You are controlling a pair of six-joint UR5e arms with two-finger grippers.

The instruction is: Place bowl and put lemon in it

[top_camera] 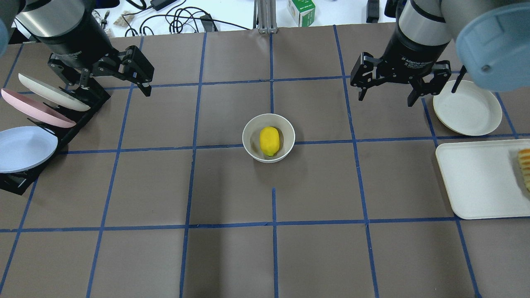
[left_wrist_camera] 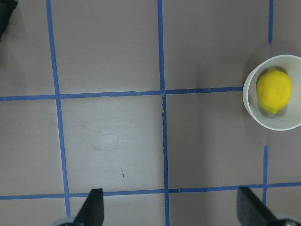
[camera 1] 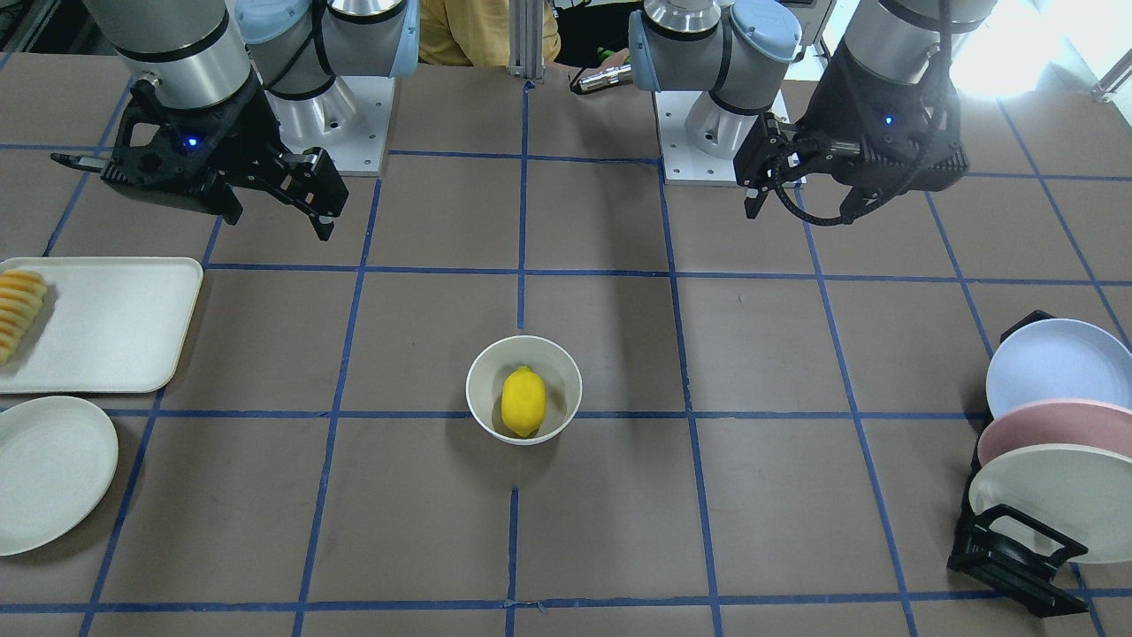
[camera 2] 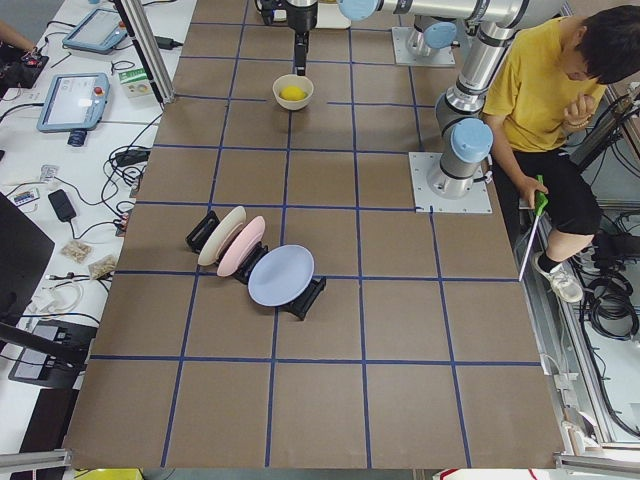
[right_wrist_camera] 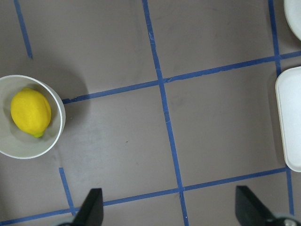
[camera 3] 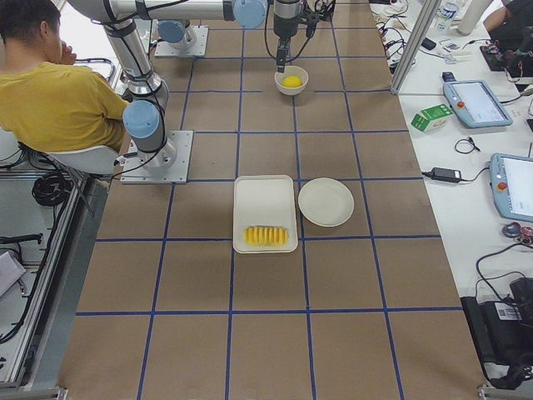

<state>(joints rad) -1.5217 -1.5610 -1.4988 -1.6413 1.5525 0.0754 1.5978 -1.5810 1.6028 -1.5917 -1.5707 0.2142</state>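
Deep off-white bowl (left_wrist_camera: 263,120) clipped by right frame edge, left wrist view. Ridged yellow-orange sliced food (top_camera: 525,167) cut at overhead's right edge.

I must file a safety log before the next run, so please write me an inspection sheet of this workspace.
Surface: brown table, blue tape grid.
Job's things: lemon lies inside the upright bowl, mid-table.
Clutter: tray with sliced food, flat plate beside it; rack holding three plates.
Grippers: left gripper and right gripper raised, jaws open, empty, apart from the bowl.
Cables: cables on the bench beyond the table; none seen on it.
Surroundings: seated person in yellow by the robot's bases.
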